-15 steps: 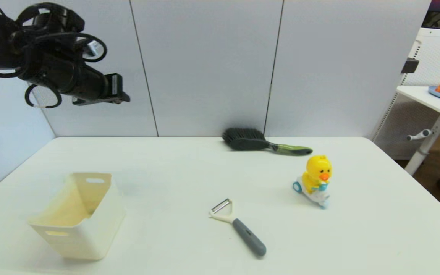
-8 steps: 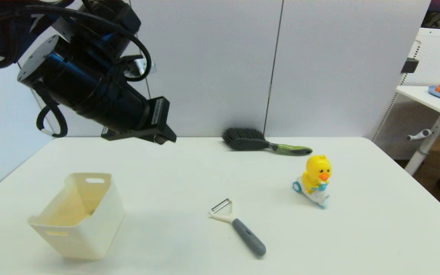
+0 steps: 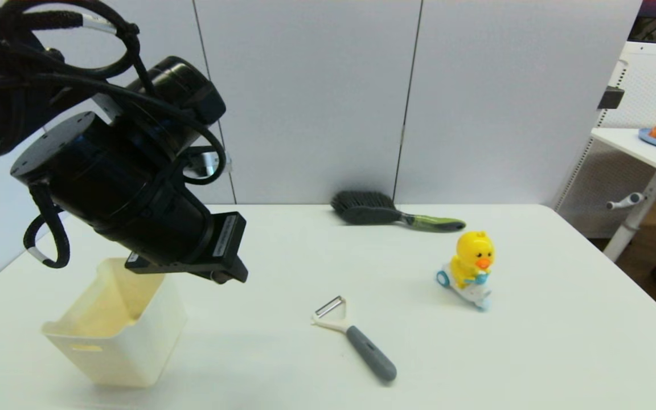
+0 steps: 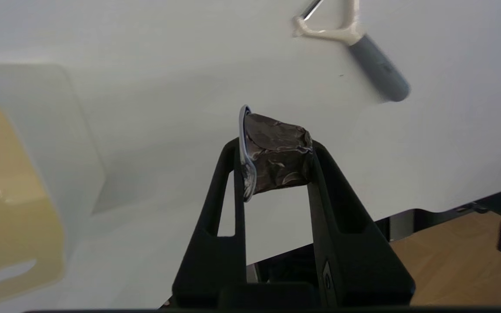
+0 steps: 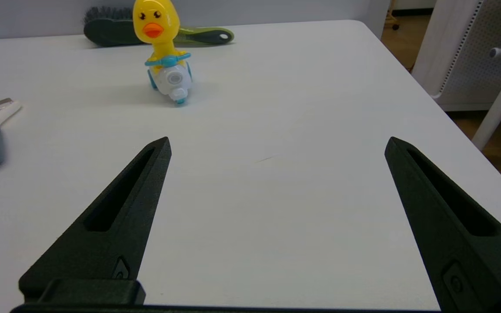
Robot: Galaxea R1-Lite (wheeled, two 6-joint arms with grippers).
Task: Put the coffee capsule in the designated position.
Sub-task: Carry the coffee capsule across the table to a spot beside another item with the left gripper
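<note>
left pincer (image 4: 274, 152) clamped on the coffee capsule (image 4: 276, 158) (crumpled, rim against one finger), held in the air above the desk (image 3: 282, 319), just beside the cream bin (image 3: 117, 336). peeler (image 3: 356, 339) lies nearby. right pincer (image 5: 276, 148) spread wide, empty, low over the desk facing the duck toy (image 5: 163, 48).

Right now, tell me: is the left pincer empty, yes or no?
No: in the left wrist view the left pincer is shut on the coffee capsule, pinched between its two black fingers.

Bin (image 3: 117, 336) left; peeler (image 3: 356, 339) centre; duck (image 3: 470, 267) right; brush (image 3: 390, 212) behind.
</note>
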